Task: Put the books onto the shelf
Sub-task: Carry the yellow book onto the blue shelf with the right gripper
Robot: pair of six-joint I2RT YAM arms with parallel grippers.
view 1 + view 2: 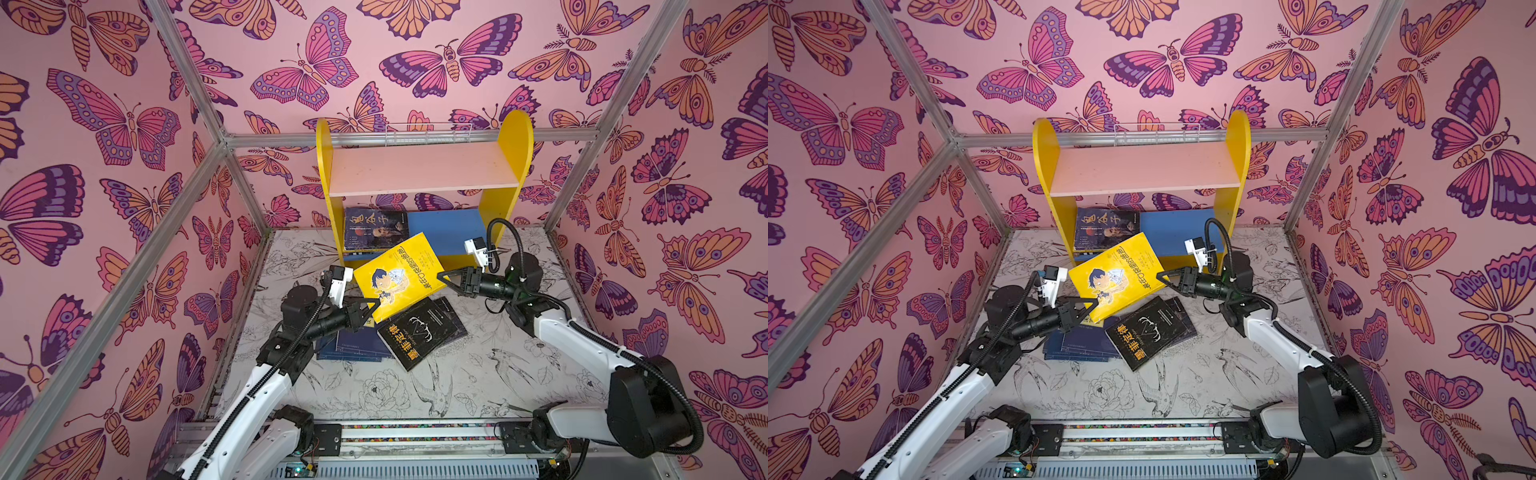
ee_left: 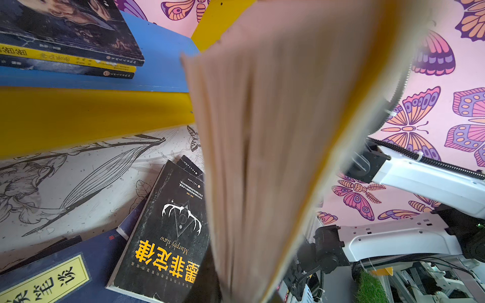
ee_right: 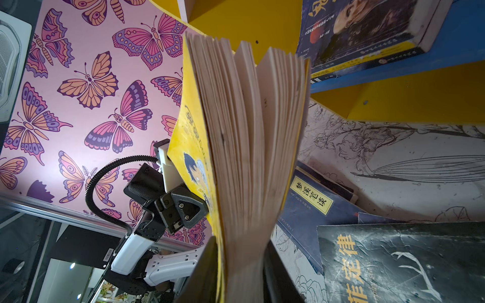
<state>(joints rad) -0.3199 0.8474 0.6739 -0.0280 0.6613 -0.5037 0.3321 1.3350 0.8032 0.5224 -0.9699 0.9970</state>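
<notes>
Yellow cartoon-boy book [image 1: 399,276] up in the air, tilted, just in front of the shelf [image 1: 424,174] and above the table's loose books. Pinched at two neighbouring corners: left gripper [image 1: 371,306] pressed together on the near lower corner, right gripper [image 1: 444,277] closing on the far right edge, pages fanned between its jaws in the right wrist view. Long axis running slantwise from the left gripper up toward the shelf's blue lower board [image 1: 446,228]; shelf lying beyond the book, away from both arms. On the left part of that board already, a stack topped by the dark book with face and calligraphy [image 1: 376,228]; right part bare and nearer the right gripper, so probably the right arm's carry. Still on the table [image 1: 478,365] under the raised book: black book [image 1: 424,332], overlapping navy blue books [image 1: 353,345].
</notes>
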